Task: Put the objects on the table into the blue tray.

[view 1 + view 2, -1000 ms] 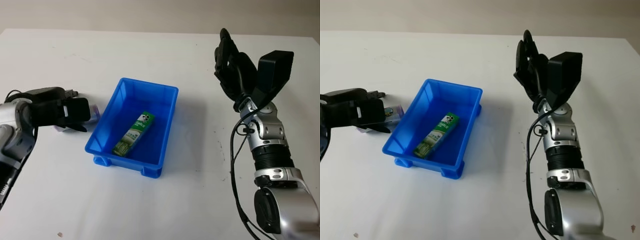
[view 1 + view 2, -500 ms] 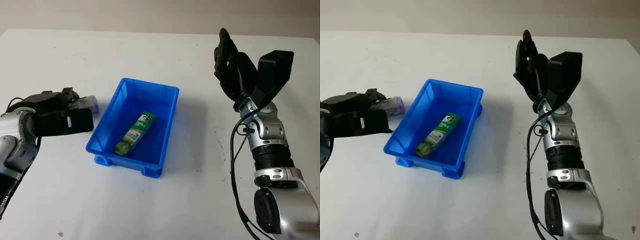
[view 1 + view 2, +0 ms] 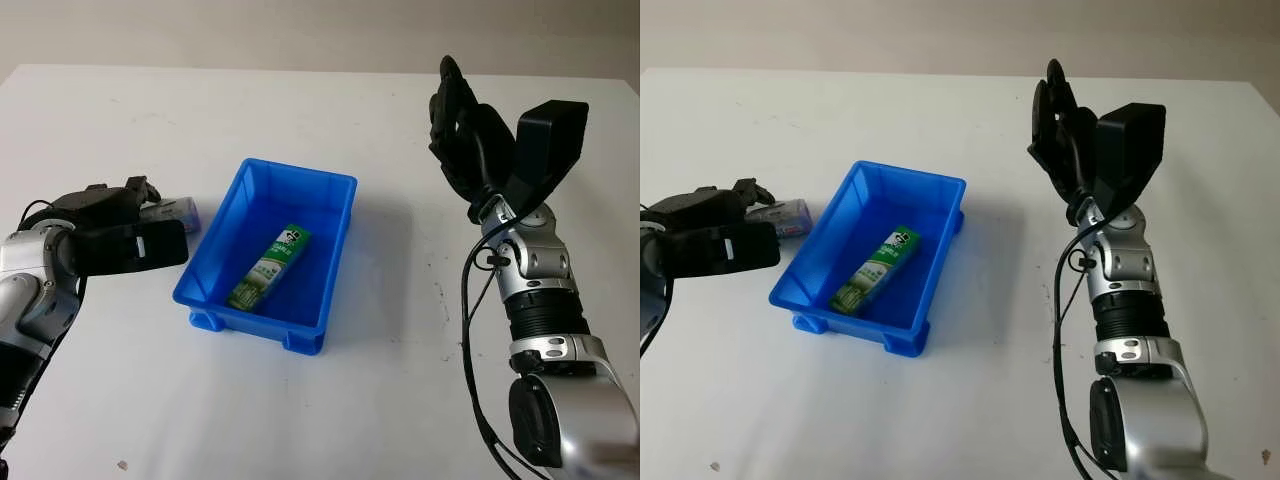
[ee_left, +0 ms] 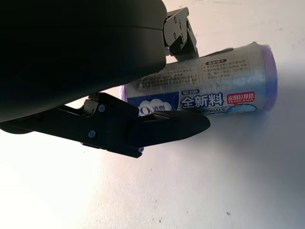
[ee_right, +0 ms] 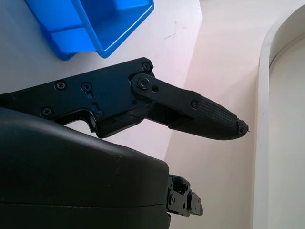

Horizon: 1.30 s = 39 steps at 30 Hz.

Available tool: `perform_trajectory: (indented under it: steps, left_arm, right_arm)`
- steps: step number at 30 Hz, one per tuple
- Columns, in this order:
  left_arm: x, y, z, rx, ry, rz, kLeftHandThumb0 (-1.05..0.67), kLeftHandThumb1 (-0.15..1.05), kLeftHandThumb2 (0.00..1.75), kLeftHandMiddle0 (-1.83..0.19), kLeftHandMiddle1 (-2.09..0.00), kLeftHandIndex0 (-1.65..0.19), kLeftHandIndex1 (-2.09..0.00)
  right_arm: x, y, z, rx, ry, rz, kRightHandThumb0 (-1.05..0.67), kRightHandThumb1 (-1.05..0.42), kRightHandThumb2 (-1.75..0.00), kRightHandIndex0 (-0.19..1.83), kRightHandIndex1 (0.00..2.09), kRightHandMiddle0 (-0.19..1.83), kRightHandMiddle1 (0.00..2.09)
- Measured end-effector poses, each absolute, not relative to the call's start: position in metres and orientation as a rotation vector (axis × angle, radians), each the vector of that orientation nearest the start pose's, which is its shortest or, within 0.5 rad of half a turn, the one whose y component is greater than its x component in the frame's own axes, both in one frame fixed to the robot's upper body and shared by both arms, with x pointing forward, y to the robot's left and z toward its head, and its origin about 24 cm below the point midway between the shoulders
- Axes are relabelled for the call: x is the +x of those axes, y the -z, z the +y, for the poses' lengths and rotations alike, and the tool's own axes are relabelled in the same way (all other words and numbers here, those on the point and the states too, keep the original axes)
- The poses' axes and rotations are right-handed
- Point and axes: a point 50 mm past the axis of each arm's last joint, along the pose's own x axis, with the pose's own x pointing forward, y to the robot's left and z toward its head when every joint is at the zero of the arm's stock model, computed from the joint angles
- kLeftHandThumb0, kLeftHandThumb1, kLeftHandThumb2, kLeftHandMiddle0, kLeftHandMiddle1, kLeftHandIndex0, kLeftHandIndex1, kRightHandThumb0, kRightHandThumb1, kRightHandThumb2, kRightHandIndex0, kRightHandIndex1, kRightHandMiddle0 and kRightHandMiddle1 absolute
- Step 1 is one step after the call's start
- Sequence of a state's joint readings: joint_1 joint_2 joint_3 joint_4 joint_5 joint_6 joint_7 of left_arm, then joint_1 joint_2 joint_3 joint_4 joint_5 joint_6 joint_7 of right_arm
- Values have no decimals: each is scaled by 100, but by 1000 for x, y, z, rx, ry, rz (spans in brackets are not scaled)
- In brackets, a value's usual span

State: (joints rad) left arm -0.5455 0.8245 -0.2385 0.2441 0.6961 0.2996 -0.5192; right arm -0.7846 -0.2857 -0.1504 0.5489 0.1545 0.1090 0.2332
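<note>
Left robot hand (image 3: 120, 215) had shifted toward 12 o'clock, fingers closing round the roll (image 4: 209, 83); blue tray (image 3: 330, 185) at its 3 o'clock; grasp uncertain

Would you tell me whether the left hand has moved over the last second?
Yes. The left hand has moved slightly beside the blue tray, and the purple roll now lies beside its fingers on the table.

Blue tray (image 3: 335, 190) holding green box (image 3: 268, 266), silver-purple roll (image 3: 176, 209) lying beside it
</note>
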Motion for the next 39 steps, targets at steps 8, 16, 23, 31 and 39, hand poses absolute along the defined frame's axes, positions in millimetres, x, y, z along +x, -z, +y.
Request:
perform_trajectory:
  steps: [8, 16, 23, 31, 39]
  left_arm:
    - [344, -167, 292, 1458, 11, 359, -40, 105, 47, -54, -209, -16, -209]
    - [350, -176, 304, 1440, -63, 363, -38, 105, 48, -60, -209, -25, -209]
    - [352, -190, 306, 1414, -158, 242, -34, 105, 48, -86, -209, -38, -209]
    - [354, -199, 306, 1311, -191, 196, -35, 105, 48, -48, -209, -11, -209]
    - [350, -248, 279, 1189, -143, -63, -35, 105, 48, -2, -198, 4, -148]
  right_arm:
    - [384, -167, -189, -55, -162, -143, -73, -105, -78, -19, 0, -19, 0]
    - [384, -166, -189, -55, -163, -140, -72, -105, -78, -19, 0, -19, 0]
    - [384, -165, -189, -57, -166, -137, -72, -105, -78, -19, 0, -19, 0]
    - [384, -164, -189, -57, -176, -138, -72, -105, -78, -19, 0, -19, 0]
    - [385, -164, -189, -59, -184, -137, -72, -105, -78, -19, 0, -19, 0]
